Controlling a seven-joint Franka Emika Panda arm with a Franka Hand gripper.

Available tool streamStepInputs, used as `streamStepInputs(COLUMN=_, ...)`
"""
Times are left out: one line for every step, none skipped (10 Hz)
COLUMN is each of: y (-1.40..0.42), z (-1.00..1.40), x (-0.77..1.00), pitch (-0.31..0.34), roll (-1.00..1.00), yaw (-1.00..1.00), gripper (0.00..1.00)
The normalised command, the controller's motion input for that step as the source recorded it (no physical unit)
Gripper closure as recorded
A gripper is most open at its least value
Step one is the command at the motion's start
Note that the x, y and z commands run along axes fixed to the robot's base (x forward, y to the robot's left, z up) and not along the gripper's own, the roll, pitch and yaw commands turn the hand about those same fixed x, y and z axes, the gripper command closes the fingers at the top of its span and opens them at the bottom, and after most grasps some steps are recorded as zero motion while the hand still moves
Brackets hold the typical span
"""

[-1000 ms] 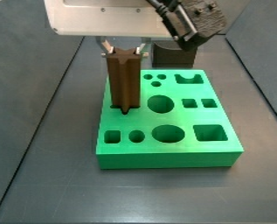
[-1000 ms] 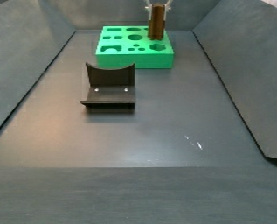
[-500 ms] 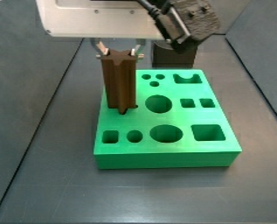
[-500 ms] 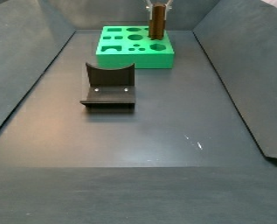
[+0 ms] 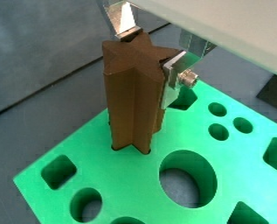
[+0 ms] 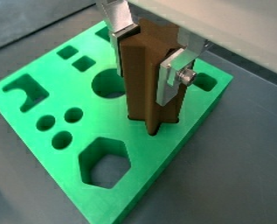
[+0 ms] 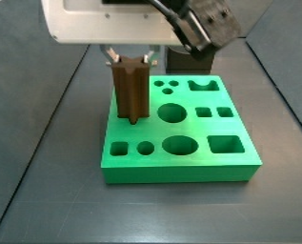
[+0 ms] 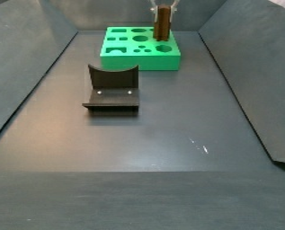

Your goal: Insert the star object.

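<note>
The star object [image 7: 130,91] is a tall brown ridged peg, held upright in my gripper [image 7: 130,59]. The silver fingers [image 5: 175,77] are shut on its upper part, as both wrist views show [image 6: 147,52]. Its lower end meets the top face of the green block [image 7: 242,167] near the block's left edge, over a hole that it hides. I cannot tell how far it is in. The peg [image 6: 147,83] stands much taller than the block [image 6: 176,150]. In a side view the peg [image 8: 163,22] rises from the block [image 8: 138,61] at the far end of the floor.
The block has several other holes: round [image 7: 175,113], oval [image 7: 181,146], square and hexagonal [image 6: 106,162]. The dark fixture [image 8: 111,88] stands on the grey floor beside the block, and shows behind it in a side view [image 7: 191,62]. Grey walls slope up on both sides.
The gripper and the peg have shifted slightly to the left together with the block. The peg stays upright with its lower end at the block's top.
</note>
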Motion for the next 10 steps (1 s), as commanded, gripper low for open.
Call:
streamStepInputs(y=0.00, z=-0.82, x=0.09, pitch=0.004, roll=0.18, yaw=0.31, gripper=1.00)
streamStepInputs(y=-0.06, z=-1.00, x=0.01, pitch=0.000, roll=0.13, yaw=0.16, gripper=1.00)
streamStepInputs(y=-0.13, z=-1.00, x=0.00, pitch=-0.016, roll=0.10, yaw=0.00, gripper=1.00)
streamStepInputs(y=-0.23, z=-1.00, x=0.05, pitch=-0.016, roll=0.05, yaw=0.00, gripper=1.00)
streamStepInputs(y=-0.44, z=-1.00, x=0.08, pitch=-0.044, roll=0.00, yaw=-0.01, gripper=1.00)
streamStepInputs(y=-0.49, z=-1.00, x=0.10, pitch=-0.059, roll=0.00, yaw=-0.01, gripper=1.00)
streamStepInputs(y=-0.42, z=-1.00, x=0.13, pitch=-0.041, roll=0.00, yaw=0.00, gripper=1.00)
streamStepInputs(y=-0.18, z=-1.00, x=0.16, pitch=-0.007, roll=-0.06, yaw=0.02, gripper=1.00)
streamStepInputs(y=0.00, z=-0.32, x=0.00, pitch=-0.080, roll=-0.14, yaw=0.00, gripper=1.00)
streamStepInputs(y=0.00, z=0.00, x=0.00, pitch=0.000, roll=0.00, yaw=0.00, gripper=1.00)
